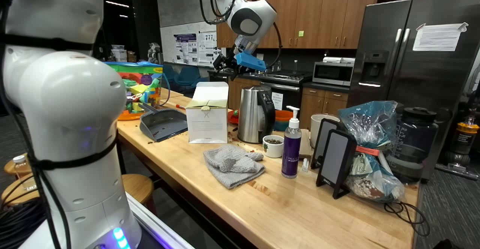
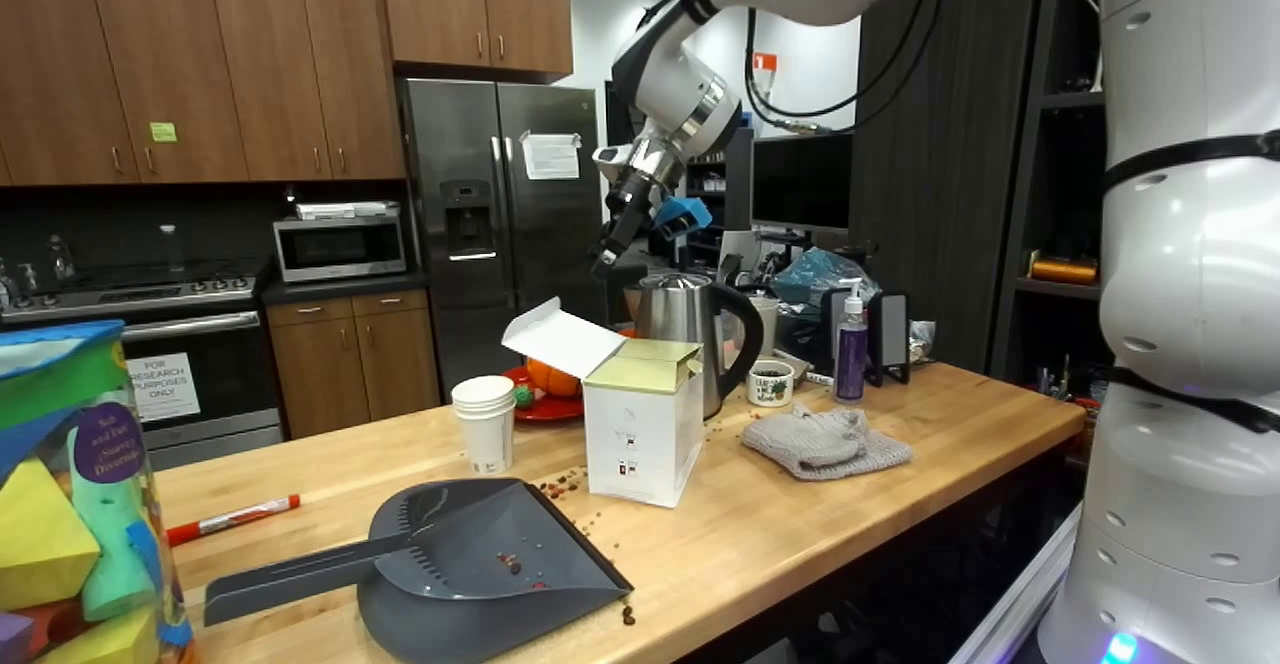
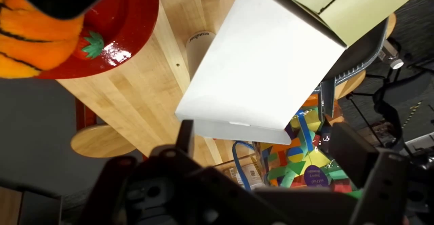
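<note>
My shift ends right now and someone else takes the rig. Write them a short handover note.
Gripper: open, holding nothing, in the air apart from the white box.
Things: box on the table beside the kettle; dustpan nearby, loose bits in it.
Done: the box's lid is folded open.
Left, by the look of it: nothing gripped yet; pale inner flaps appear to cover the opening, contents not visible.

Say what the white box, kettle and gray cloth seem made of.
White box: likely smooth matte cardboard, judging by thin folded flaps. Kettle: satin metal body, probably steel, from its soft gray sheen. Gray cloth: matte textured fabric, bunched in folds; fiber unclear.
</note>
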You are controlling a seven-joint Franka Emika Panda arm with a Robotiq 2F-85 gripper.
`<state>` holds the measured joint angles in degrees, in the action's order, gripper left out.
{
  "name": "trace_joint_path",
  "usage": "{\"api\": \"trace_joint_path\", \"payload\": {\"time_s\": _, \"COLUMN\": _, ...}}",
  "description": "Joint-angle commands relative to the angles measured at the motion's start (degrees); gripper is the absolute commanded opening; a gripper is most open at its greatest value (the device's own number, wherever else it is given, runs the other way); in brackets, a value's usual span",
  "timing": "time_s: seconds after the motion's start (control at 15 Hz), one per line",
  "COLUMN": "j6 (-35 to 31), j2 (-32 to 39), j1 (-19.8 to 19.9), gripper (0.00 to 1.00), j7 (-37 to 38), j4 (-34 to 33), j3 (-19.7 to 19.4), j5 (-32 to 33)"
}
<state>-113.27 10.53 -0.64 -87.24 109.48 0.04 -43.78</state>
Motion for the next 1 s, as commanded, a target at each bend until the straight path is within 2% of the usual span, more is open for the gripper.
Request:
{"api": "trace_joint_path", "payload": {"time_s": 0.0, "j6": 0.9, "j2": 0.6, "j1": 0.8, "gripper": 1.0, "j7": -0.5, "j4": -2.1, "j3": 1.4, "j5": 0.0}}
{"api": "trace_joint_path", "payload": {"time_s": 0.4, "j6": 0.0, "j2": 1.6, "j1": -0.4, "gripper": 1.0, "j7": 0.4, "j4": -4.1, "j3": 3.3, "j5": 2.3}}
{"api": "trace_joint_path", "payload": {"time_s": 0.93, "j6": 0.2, "j2": 2.8, "j1": -1.7, "gripper": 1.0, "j7": 3.3, "j4": -6.9, "j3": 5.1, "j5": 11.5}}
